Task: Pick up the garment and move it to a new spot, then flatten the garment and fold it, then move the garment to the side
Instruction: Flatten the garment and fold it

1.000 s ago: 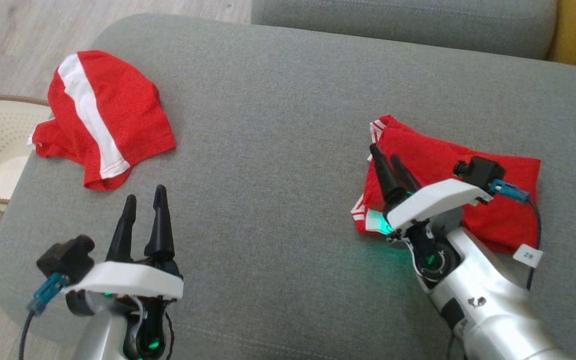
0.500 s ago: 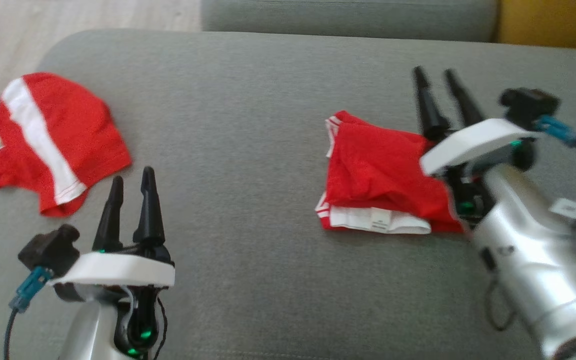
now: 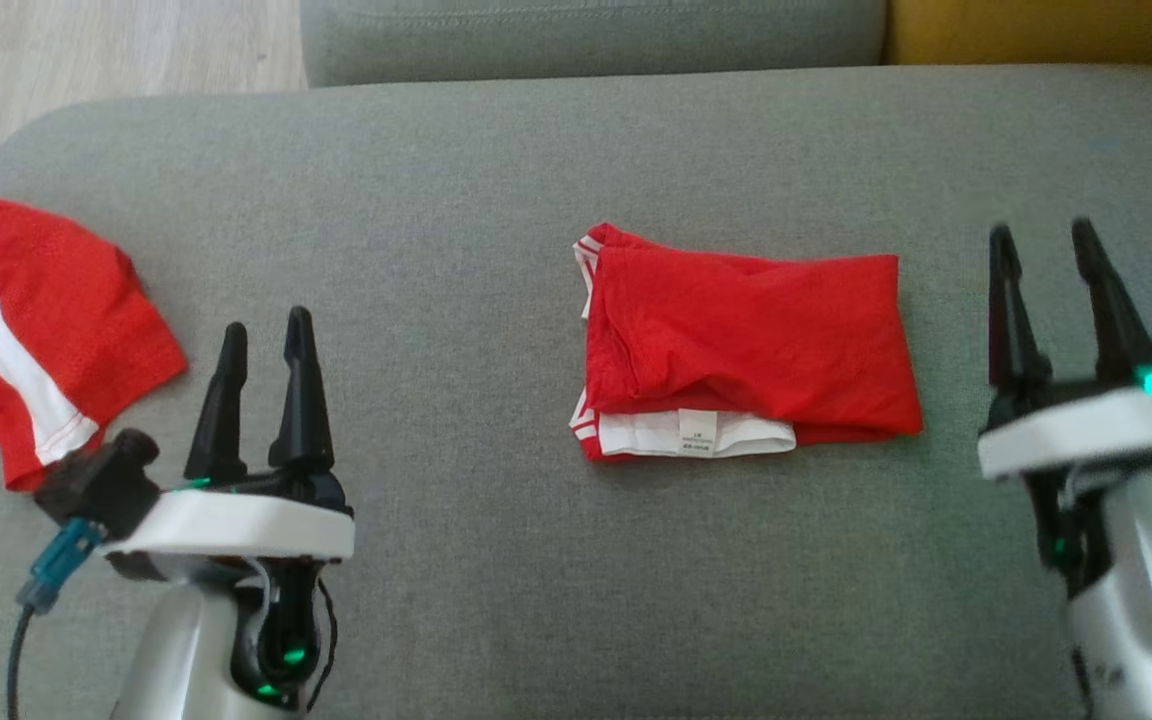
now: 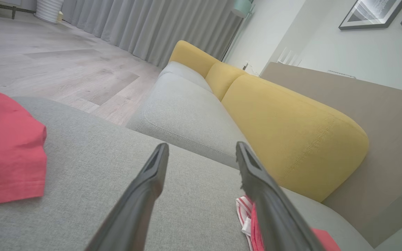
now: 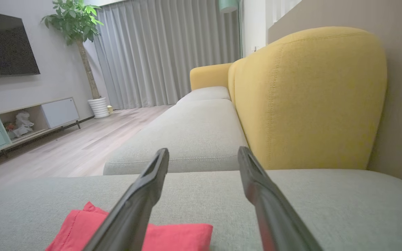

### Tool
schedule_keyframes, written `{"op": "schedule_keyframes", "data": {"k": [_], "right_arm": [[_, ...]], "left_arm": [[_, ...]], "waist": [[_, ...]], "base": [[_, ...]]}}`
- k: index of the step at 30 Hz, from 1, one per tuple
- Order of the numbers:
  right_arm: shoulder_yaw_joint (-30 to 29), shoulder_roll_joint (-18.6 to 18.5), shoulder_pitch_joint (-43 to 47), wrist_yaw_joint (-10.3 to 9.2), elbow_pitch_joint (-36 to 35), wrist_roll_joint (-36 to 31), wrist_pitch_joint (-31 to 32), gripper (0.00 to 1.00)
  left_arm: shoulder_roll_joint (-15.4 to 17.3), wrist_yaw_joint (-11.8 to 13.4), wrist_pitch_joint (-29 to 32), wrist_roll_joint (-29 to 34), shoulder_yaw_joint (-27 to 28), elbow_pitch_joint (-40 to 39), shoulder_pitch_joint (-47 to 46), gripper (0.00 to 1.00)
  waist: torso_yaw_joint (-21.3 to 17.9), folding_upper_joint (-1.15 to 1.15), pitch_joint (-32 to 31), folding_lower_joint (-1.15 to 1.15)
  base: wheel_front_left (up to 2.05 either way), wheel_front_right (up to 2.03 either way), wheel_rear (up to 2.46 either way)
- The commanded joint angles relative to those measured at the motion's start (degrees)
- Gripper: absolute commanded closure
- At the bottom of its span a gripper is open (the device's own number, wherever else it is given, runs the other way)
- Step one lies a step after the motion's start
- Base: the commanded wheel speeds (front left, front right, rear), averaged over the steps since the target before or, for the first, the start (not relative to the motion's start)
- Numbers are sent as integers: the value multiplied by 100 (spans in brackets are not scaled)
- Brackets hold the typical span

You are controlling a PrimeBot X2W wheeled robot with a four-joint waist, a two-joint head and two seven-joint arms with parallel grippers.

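The folded red garment [image 3: 746,355] is lying flat in the middle of the grey sofa seat [image 3: 496,600], with its white waistband [image 3: 696,435] showing along the near edge. A second ago the right gripper [image 3: 1043,232] was reaching over it. Now it is hanging well apart at the garment's 3 o'clock, fingers spread and holding nothing. The left gripper [image 3: 266,322] is waiting at 8 o'clock, its fingers also spread. A second red cloth [image 3: 36,320] is sitting at 9 o'clock. The fold is looking finished, so probably only the move aside is remaining.
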Motion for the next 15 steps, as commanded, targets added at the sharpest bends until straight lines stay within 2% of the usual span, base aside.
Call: {"op": "schedule_keyframes", "data": {"k": [1, 7, 15], "right_arm": [[29, 73, 47, -5, -299, -117, -60, 0], [-469, 541, 853, -5, -805, -599, -60, 0], [-545, 660, 973, -5, -1037, -829, 82, 0]], "left_arm": [[58, -29, -30, 91, 129, -180, -118, 0], [58, -7, -30, 200, 168, -213, 110, 0], [58, 12, -30, 202, 74, -271, 109, 0]], "waist": [[-5, 0, -46, 0], [11, 0, -177, 0], [86, 0, -66, 0]], "base": [[0, 0, 0], [0, 0, 0], [0, 0, 0]]}}
